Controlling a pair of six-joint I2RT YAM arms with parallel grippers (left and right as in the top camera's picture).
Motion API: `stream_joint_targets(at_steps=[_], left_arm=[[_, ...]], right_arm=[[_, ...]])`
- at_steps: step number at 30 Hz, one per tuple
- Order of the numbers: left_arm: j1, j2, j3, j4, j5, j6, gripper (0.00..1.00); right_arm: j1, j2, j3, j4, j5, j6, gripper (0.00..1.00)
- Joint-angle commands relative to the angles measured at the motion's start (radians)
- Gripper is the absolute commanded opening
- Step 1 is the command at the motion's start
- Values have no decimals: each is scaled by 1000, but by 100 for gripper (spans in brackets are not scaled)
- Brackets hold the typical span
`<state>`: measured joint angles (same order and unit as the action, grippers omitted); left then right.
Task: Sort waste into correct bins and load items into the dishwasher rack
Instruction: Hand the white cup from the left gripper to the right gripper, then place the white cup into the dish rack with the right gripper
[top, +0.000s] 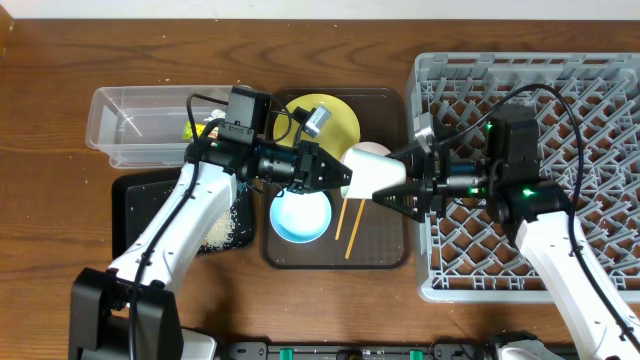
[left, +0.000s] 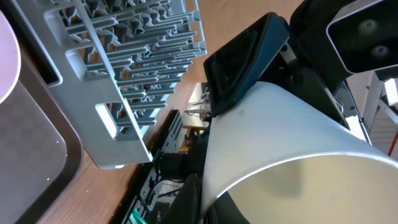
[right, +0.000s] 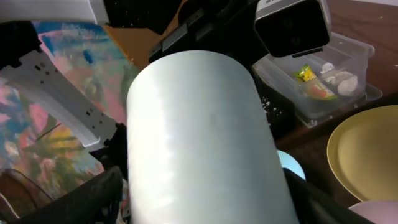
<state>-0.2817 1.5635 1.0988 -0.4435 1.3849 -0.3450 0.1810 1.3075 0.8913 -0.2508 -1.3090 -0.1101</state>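
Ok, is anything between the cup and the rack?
Nothing loose. The cup sits between left gripper and right gripper above the tray; toward the rack lie only the right gripper itself and the rack's near wall.

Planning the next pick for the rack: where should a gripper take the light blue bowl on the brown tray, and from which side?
Probably its rim, from above: the light blue bowl sits upright, mouth up, so one finger can go inside the wall and one outside. Its near edge looks freest; the chopsticks lie close on its right.
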Motion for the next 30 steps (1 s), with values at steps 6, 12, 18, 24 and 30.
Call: stream_joint_targets(at_steps=[6,12,18,24,30], left_arm=[[0,-2,11,5,10,-12,7],[0,-2,11,4,-25,-12,16],[1,-2,11,-55,-362,-10,35],[52,-47,12,-135,-759,42,43],[172,-192,12,-235,-873,87,43]], right_arm=[[10,0,-2,-1,-26,9,66],[10,0,-2,-3,45,40,56],[3,0,-2,-4,238,137,45],[-46,-29,12,-85,483,143,30],[-147,-122,110,-334,713,142,9]])
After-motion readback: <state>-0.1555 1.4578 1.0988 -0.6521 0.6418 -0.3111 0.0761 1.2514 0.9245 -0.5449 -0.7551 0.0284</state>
